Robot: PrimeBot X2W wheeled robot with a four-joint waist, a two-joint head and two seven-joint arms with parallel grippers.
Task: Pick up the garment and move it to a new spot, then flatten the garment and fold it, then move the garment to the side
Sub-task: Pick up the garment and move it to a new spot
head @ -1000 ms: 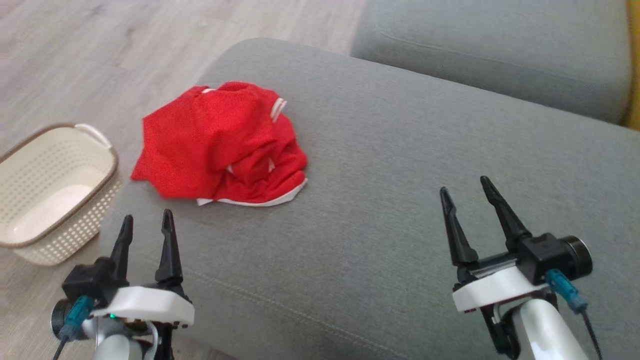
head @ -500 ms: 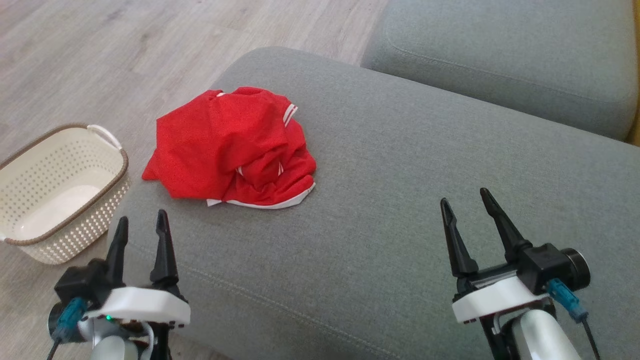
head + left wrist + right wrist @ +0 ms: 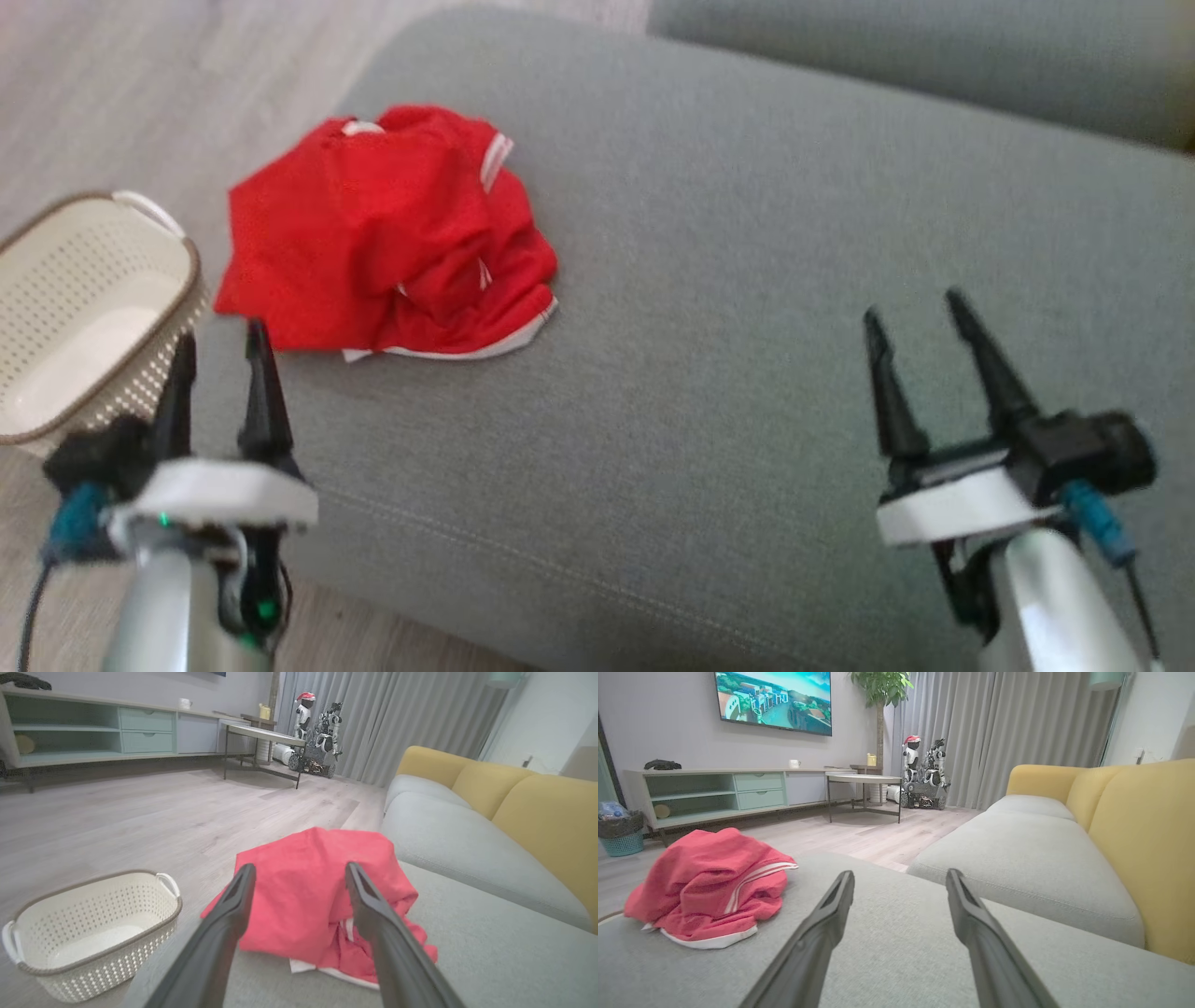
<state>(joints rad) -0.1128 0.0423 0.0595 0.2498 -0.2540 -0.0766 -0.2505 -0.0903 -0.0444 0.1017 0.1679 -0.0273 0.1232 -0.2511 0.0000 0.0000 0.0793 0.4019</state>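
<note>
Both sets of jaws are spread wide, and nothing is in them. The left gripper (image 3: 219, 334) hangs over the near left corner of the grey sofa seat (image 3: 747, 280). Its fingers point at the red garment (image 3: 373, 233), which is close in front but not touching. In the left wrist view the red cloth sits right between the two dark fingers. The right gripper (image 3: 913, 308) hangs over the right part of the seat, well apart from the garment.

The garment is a crumpled heap with white trim. It lies on the left part of the seat, near the edge, with folds piled on folds. A white strip runs along its near edge. Beside the sofa, on the wood floor (image 3: 140, 75), stands a white basket (image 3: 84, 308) with little holes and a brown rim. The head view is a bit blurry.

I think this is the very first step: picking up the garment. No lift has begun, and the cloth is not flat or folded.

The next move looks like a job for the left gripper. It should go forward and down onto the heap, then close on a thick bunch of cloth and lift. The cloth is soft and floppy, so a thin pinch may slip out. The heap is also near the edge, so a push could slide it toward the basket. The bare middle of the seat looks like a good new spot, with room to spread it flat.
</note>
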